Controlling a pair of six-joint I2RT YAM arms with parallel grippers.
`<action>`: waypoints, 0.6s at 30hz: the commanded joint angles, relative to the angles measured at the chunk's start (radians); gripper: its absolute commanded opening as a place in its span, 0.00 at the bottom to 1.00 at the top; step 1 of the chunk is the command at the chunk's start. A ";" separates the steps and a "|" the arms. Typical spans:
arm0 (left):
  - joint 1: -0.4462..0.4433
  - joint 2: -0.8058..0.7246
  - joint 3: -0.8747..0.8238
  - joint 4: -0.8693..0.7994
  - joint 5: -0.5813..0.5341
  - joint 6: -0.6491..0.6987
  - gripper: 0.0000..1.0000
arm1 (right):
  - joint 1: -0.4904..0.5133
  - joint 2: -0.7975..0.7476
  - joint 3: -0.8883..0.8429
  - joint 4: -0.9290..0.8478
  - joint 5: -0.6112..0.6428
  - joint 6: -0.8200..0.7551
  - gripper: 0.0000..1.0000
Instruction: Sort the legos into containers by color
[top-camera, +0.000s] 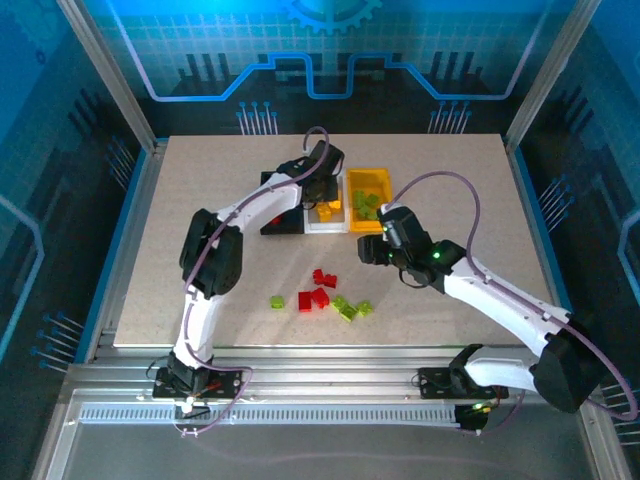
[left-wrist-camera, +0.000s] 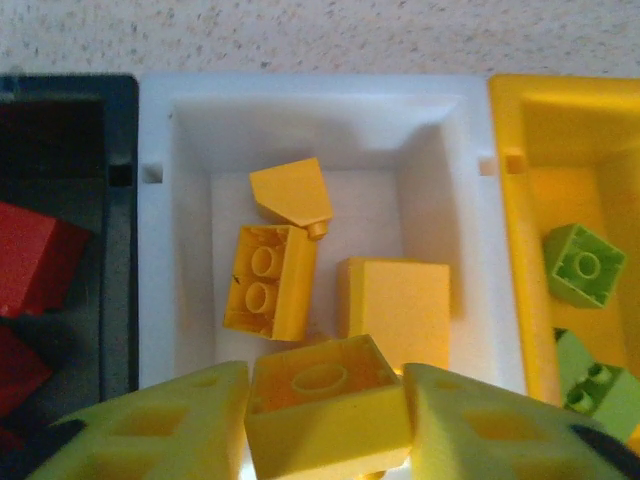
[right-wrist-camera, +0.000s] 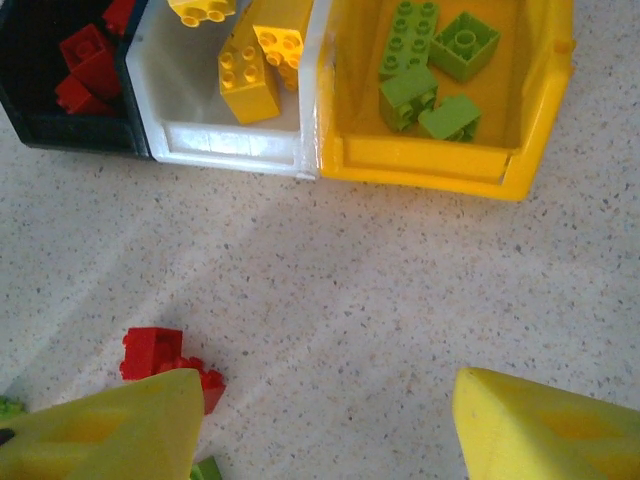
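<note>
One yellow brick (left-wrist-camera: 325, 410) is grasped by the left gripper (left-wrist-camera: 325, 390) above the white bin (left-wrist-camera: 160, 250), toward the table's (top-camera: 450, 180) far edge, probably for dropping among other yellows. The right gripper (right-wrist-camera: 327, 385) hangs spread and empty near a loose red brick (right-wrist-camera: 155, 355).

Speckled beige table (top-camera: 200, 200), red bricks (right-wrist-camera: 88, 62) in black bin (right-wrist-camera: 70, 138), yellow bricks (right-wrist-camera: 245, 80) in white bin (right-wrist-camera: 230, 148), lime green bricks (right-wrist-camera: 410, 95) in yellow-orange bin (right-wrist-camera: 430, 168), loose red and lime green bricks (top-camera: 318, 297) at the bins' six o'clock.
</note>
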 joint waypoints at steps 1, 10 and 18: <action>0.003 0.007 0.078 -0.061 0.011 0.012 0.59 | -0.011 -0.010 -0.027 -0.040 -0.034 0.022 0.69; -0.077 -0.247 -0.143 0.070 0.088 -0.014 0.99 | 0.010 0.007 -0.053 -0.167 -0.124 0.016 0.70; -0.186 -0.544 -0.538 0.181 0.119 -0.087 0.99 | 0.156 0.046 -0.093 -0.305 -0.103 0.007 0.66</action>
